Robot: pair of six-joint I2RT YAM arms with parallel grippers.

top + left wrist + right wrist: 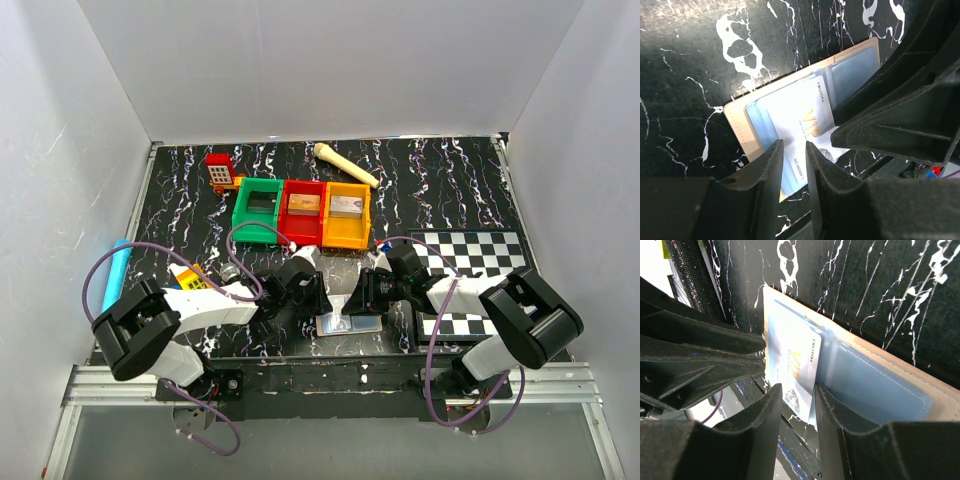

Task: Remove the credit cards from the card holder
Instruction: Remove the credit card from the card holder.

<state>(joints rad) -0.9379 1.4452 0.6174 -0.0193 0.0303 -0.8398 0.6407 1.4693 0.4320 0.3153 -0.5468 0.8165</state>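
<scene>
The card holder (pixel 352 324) lies open at the near edge of the surface (pixel 450 180), between both pincers. The left pincer (pixel 794 146) and right pincer (pixel 798 388) stand slightly parted over its white card (pixel 802 112), neither visibly clamping it.

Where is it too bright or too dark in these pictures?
Left wrist view: the left gripper is nearly black with little detail, the card bright but its VIP lettering readable. Right wrist view: the top left corner is washed out white. Top view: even light, bright walls.
</scene>
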